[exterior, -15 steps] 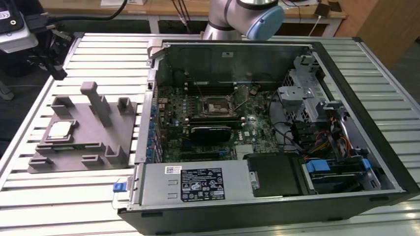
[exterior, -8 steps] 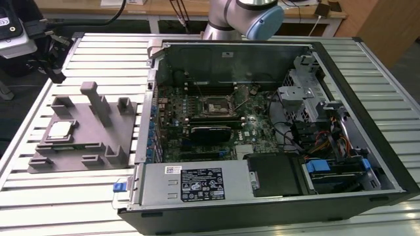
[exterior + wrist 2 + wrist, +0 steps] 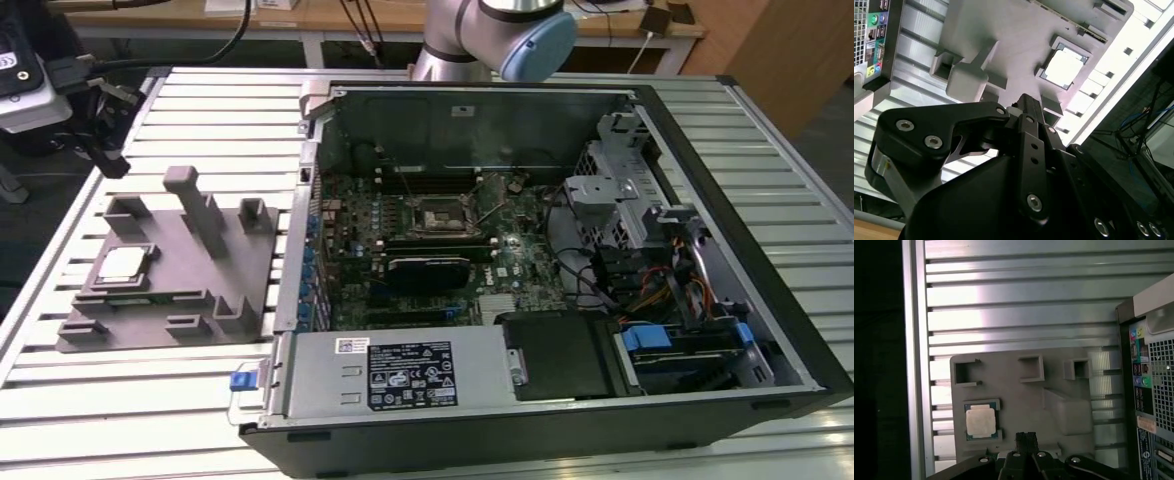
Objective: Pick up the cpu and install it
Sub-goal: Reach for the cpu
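The cpu sat snug in its grey tray pocket, probably for easy grabbing, the gripper hanging near it, pinched closed and empty.

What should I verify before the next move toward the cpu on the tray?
1. cpu lying flat in its tray recess: ok.
2. Nothing lying on top of the cpu: ok.
3. Alignment of end effector over the cpu: not ok. It hangs above the tray, beside the cpu and apart from it.
4. Side of the case open: ok.
5. socket open and empty: cannot tell.
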`<state>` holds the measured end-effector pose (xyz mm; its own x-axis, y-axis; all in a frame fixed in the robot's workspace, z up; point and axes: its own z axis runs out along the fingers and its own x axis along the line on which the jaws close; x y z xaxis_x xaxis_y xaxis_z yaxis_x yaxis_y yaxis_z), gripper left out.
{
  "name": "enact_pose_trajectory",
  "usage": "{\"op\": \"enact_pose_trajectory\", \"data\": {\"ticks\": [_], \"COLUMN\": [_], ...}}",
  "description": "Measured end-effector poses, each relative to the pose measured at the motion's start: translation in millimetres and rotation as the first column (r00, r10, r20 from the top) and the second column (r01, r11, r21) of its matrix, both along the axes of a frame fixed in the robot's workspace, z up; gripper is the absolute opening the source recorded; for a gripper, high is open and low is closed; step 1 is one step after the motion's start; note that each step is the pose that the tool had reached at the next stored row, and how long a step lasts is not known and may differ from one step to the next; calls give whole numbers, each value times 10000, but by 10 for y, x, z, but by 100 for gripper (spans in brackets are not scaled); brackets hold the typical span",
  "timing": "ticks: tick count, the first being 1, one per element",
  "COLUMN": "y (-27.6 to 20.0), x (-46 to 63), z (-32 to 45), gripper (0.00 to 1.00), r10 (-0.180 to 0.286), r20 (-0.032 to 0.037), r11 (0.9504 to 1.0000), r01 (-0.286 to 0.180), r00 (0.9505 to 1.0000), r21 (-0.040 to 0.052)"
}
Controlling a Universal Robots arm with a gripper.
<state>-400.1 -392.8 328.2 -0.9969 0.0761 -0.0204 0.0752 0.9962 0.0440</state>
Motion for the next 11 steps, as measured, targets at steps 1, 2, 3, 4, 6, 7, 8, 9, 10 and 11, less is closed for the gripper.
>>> {"op": "enact_pose_trajectory", "data": {"ticks": [1, 2, 3, 4, 6, 7, 8, 9, 10, 11], "y": [-2, -5, -7, -10, -17, -22, -27, -32, -37, -44], "x": [-7, -14, -20, -25, -35, -39, -42, -45, -48, -51], "z": [-12, -25, -37, -48, -70, -81, -91, -102, -113, -122], "gripper": [11, 11, 11, 11, 11, 11, 11, 11, 11, 11], "r10": [0, 0, 0, -1, -2, -1, -1, -1, -1, 0], "r20": [-1, -4, -6, -8, -14, -16, -19, -20, -21, -23], "r11": [10000, 10000, 10000, 10000, 10000, 10000, 10000, 10000, 10000, 10000], "r01": [0, 0, 0, 1, 2, 1, 1, 1, 1, 0], "r00": [10000, 10000, 10000, 10000, 10000, 10000, 10000, 10000, 10000, 10000], "r21": [0, 0, 1, 1, 0, 0, 0, 0, 1, 1]}}
